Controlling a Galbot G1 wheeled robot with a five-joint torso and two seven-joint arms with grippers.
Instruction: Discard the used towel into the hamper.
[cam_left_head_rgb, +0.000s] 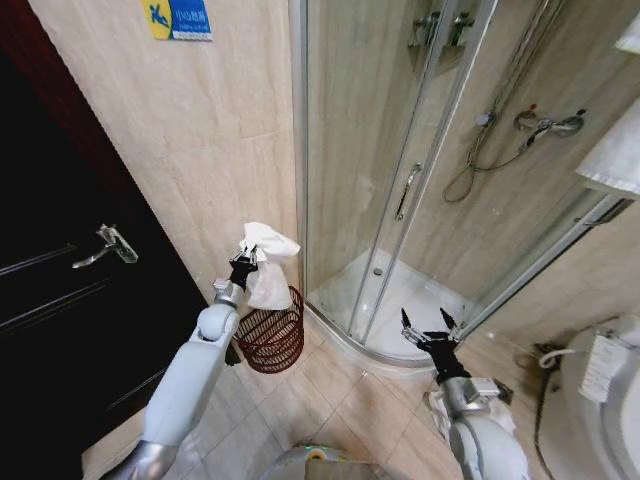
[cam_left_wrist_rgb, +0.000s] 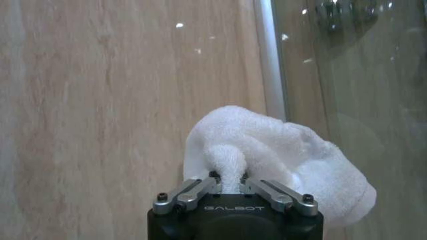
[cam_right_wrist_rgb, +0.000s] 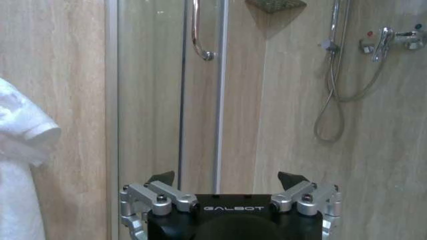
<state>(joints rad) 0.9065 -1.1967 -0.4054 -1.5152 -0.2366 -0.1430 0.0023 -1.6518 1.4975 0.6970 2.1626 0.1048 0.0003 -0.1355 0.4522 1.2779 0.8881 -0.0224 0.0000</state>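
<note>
Above the hamper (cam_left_head_rgb: 271, 341), the left gripper (cam_left_head_rgb: 243, 265) holds the towel (cam_left_head_rgb: 267, 266) up in the air, its jaws clamped on a bunched fold of the white cloth. From the head view the towel hangs from the gripper with its lower edge reaching the hamper's rim; whether cloth and rim touch cannot be told. The hamper stands on the tiled floor (cam_left_head_rgb: 330, 395), close against the beige wall (cam_left_head_rgb: 200, 150) and just beside the corner post of the shower (cam_left_head_rgb: 400, 200), with the dark door (cam_left_head_rgb: 60, 280) on its other side. Its wire rings are dark red-brown and it is upright.

From the left wrist view, the left gripper (cam_left_wrist_rgb: 227, 184) pinches a ridge of towel (cam_left_wrist_rgb: 280, 155) between its two fingers (cam_left_wrist_rgb: 193, 192), the rest of the cloth puffing out beyond them toward the wall and the shower frame.

Well away from the hamper, past the shower's curved base, the right gripper (cam_left_head_rgb: 432, 330) is raised over the floor with its jaws spread apart and nothing between them. In the right wrist view the right gripper (cam_right_wrist_rgb: 227, 180) points at the shower glass, its fingertips wide apart, and the towel (cam_right_wrist_rgb: 23, 150) hangs at the edge of that picture beside the wall
</note>
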